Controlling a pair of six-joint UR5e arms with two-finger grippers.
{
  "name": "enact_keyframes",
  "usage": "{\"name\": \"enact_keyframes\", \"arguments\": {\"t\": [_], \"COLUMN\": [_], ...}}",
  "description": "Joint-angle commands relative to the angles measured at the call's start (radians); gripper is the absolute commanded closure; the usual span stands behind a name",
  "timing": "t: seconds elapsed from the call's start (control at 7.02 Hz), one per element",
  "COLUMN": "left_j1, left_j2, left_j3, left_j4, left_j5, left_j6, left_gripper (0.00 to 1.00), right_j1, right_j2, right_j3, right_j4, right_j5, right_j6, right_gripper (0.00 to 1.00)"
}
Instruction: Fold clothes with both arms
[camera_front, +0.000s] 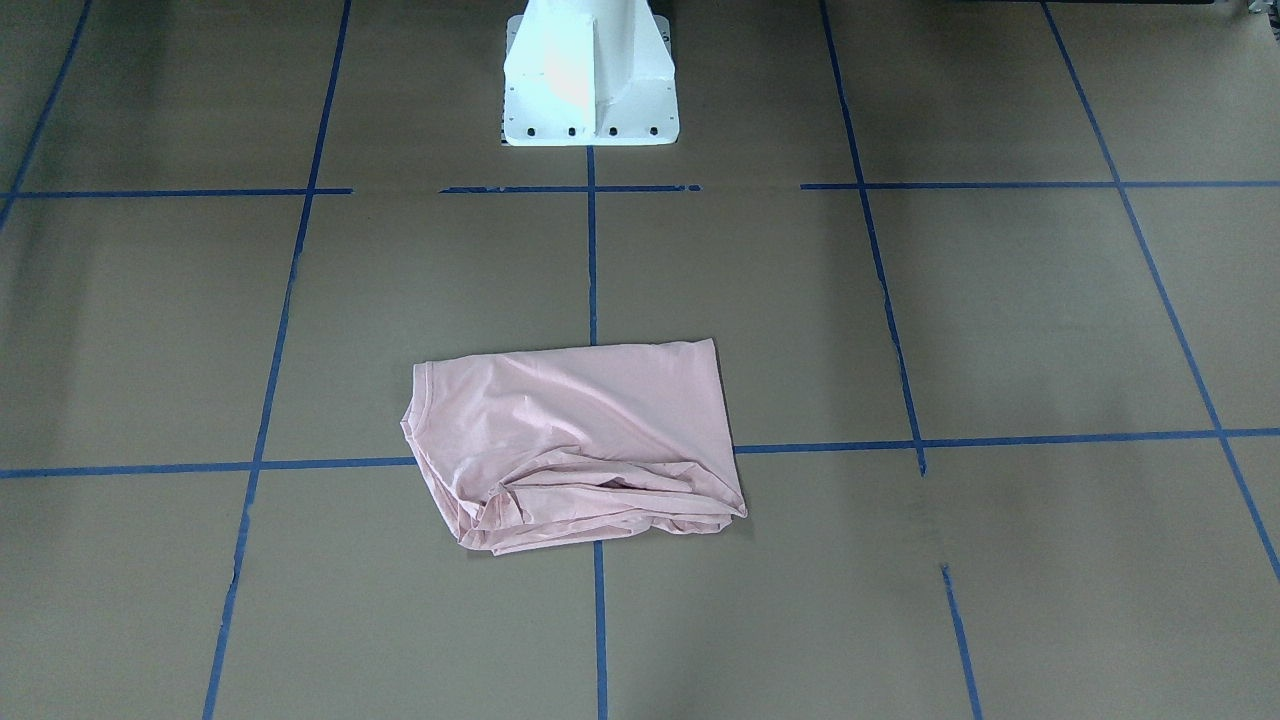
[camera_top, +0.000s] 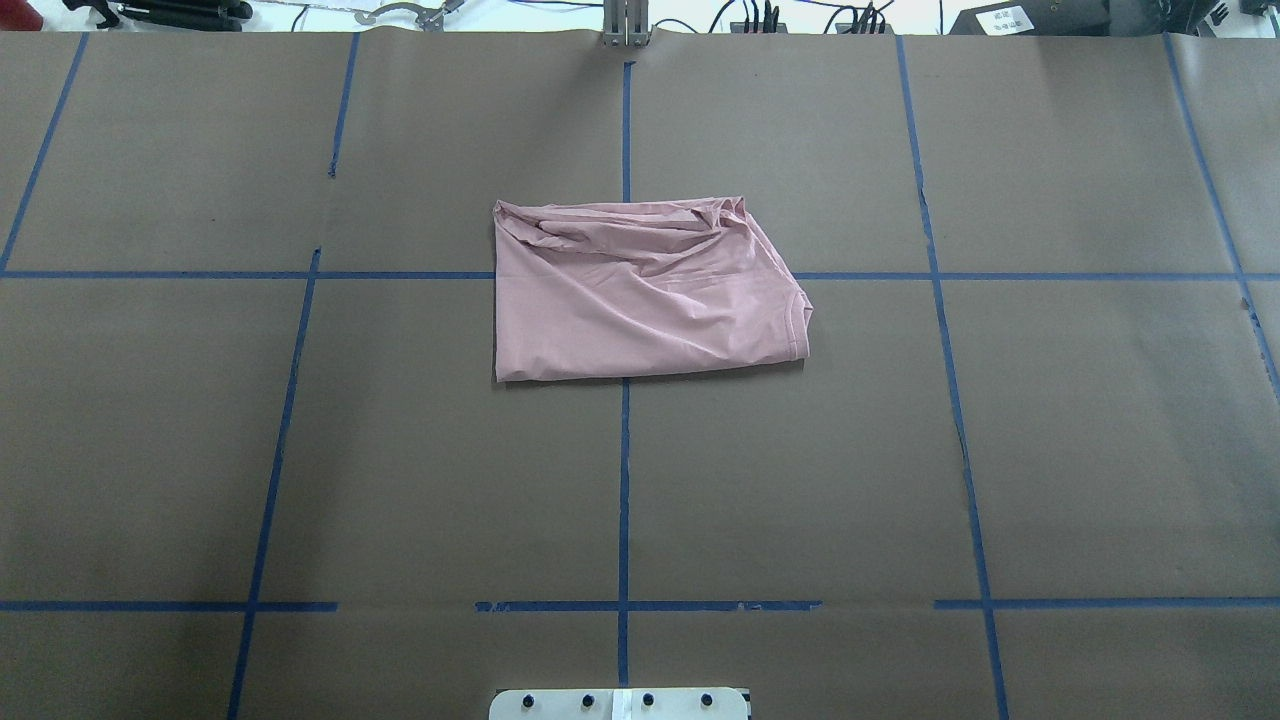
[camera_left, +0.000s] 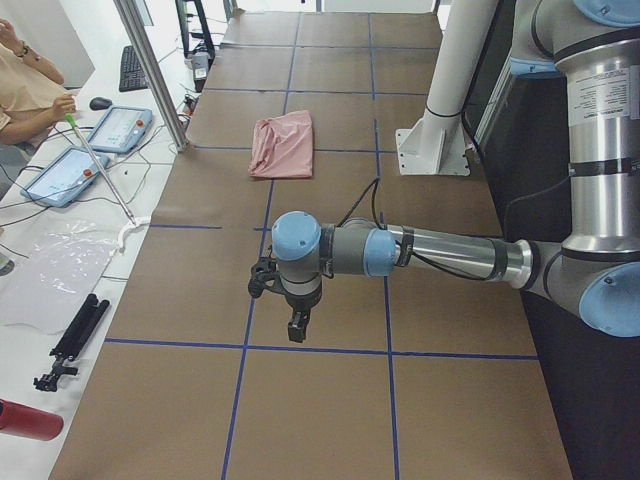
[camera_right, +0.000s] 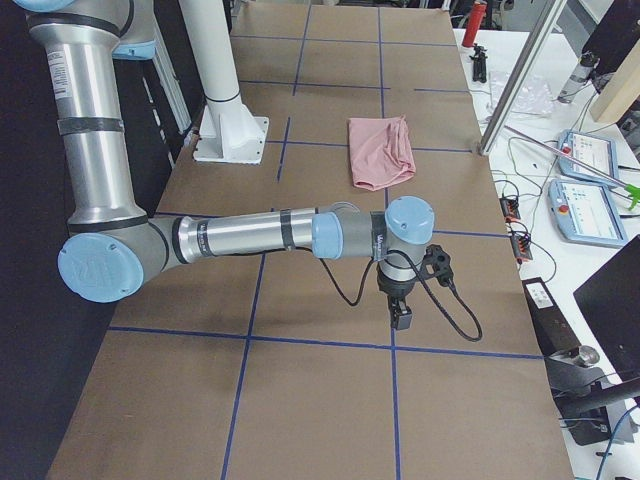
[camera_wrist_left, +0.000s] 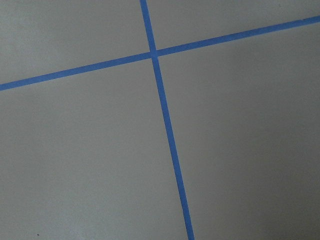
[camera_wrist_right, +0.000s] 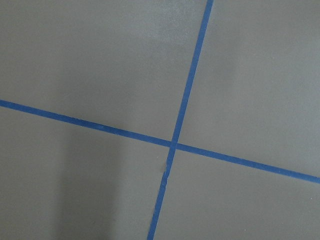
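You see the left fingers hanging over bare counter above a blue tape cross, well apart from the cloth; apart or together, you cannot tell. The pink T-shirt lies folded mid-counter, plain side up, far edge bunched. The right fingers hang likewise over tape, state unreadable.

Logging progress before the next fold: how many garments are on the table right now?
1. A pale pink T-shirt lies folded near the middle of the table, across the blue tape lines. Anything tucked beneath it would be hidden.
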Motion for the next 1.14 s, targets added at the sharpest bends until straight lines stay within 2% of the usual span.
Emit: {"name": "enact_keyframes", "arguments": {"t": [0.0, 0.43, 0.71, 1.0], "left_j1": [0.0, 0.0, -0.002, -0.005], "left_j2": [0.001, -0.012, -0.008, -0.015], "left_j3": [0.006, 0.027, 0.115, 0.152], "left_j4": [0.0, -0.038, -0.204, -0.273], "left_j5": [-0.002, -0.019, -0.016, -0.015], "left_j6": [-0.006, -0.143, -0.147, -0.147], "left_gripper": [0.0, 0.0, 0.0, 0.0], "right_j1": [0.001, -0.013, -0.014, -0.013], "right_j2": [-0.037, -0.044, -0.037, -0.037], "right_j3": [-0.002, 0.004, 0.007, 0.007], "right_j4": [-0.019, -0.017, -0.014, -0.011], "right_j5": [0.052, 0.058, 0.058, 0.058], "right_j6": [-0.006, 0.006, 0.007, 0.007], "right_gripper": [0.0, 0.0, 0.0, 0.0]}}
